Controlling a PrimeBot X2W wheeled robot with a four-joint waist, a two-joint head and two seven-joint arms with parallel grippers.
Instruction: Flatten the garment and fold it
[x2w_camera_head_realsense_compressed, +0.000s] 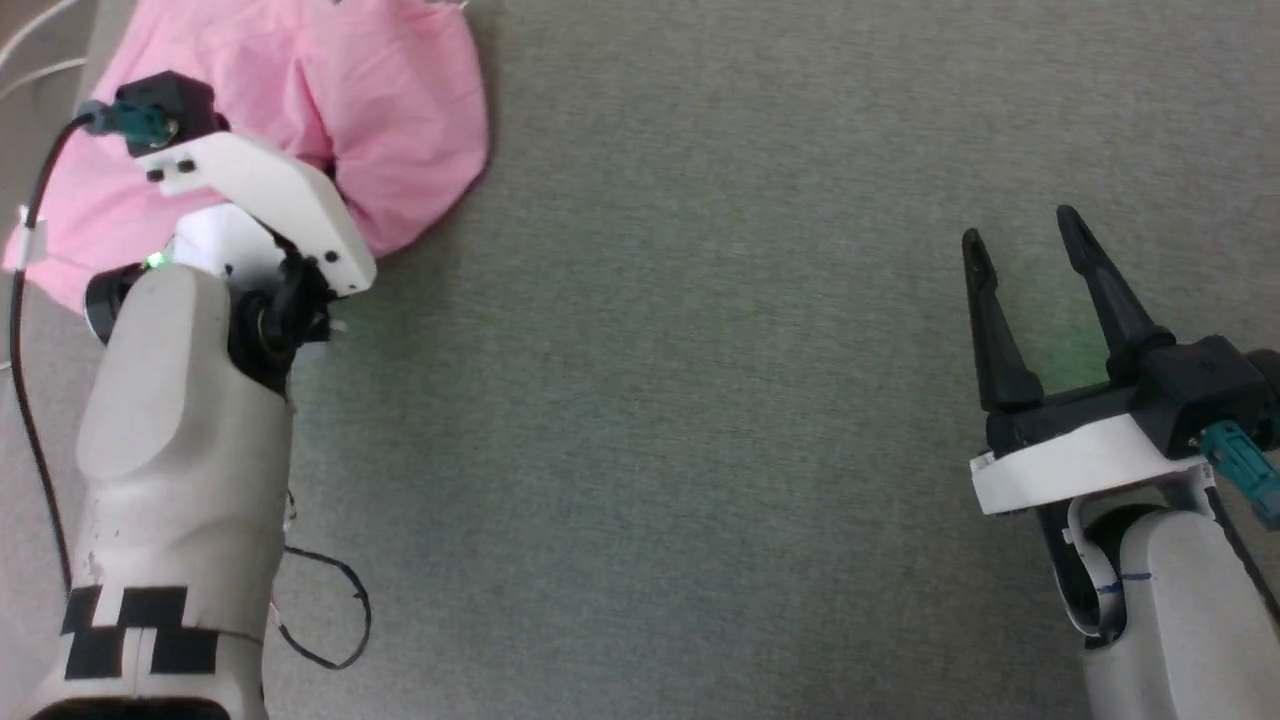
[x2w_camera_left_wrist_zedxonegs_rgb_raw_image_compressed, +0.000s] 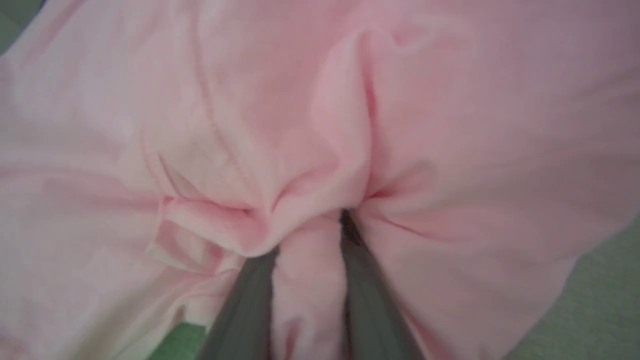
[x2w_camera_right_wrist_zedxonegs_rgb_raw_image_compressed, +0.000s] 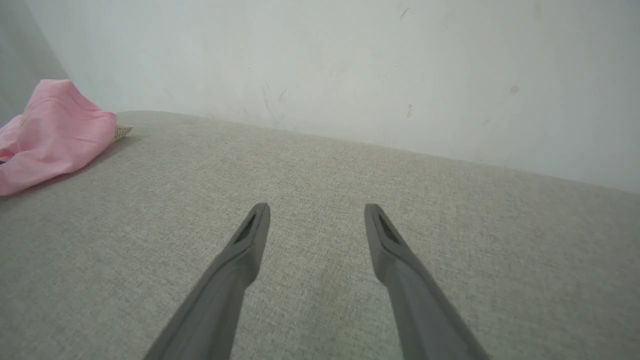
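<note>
Left hand (x2w_camera_left_wrist_zedxonegs_rgb_raw_image_compressed: 307, 240) clamped on a fold of the garment (x2w_camera_head_realsense_compressed: 400, 110) — right hand (x2w_camera_head_realsense_compressed: 1020, 230) spread apart above the grey surface (x2w_camera_head_realsense_compressed: 700, 400).

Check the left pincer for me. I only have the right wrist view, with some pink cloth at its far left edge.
Observer: The left pincer is closed on a fold of the light pink thin cotton garment, with cloth bunched between its fingers.
Operator: Flat yet?
Observer: No. The head view shows it humped and creased at the upper left.
Operator: Cables?
Observer: A thin black cable loops loose beside the pale left forearm.
</note>
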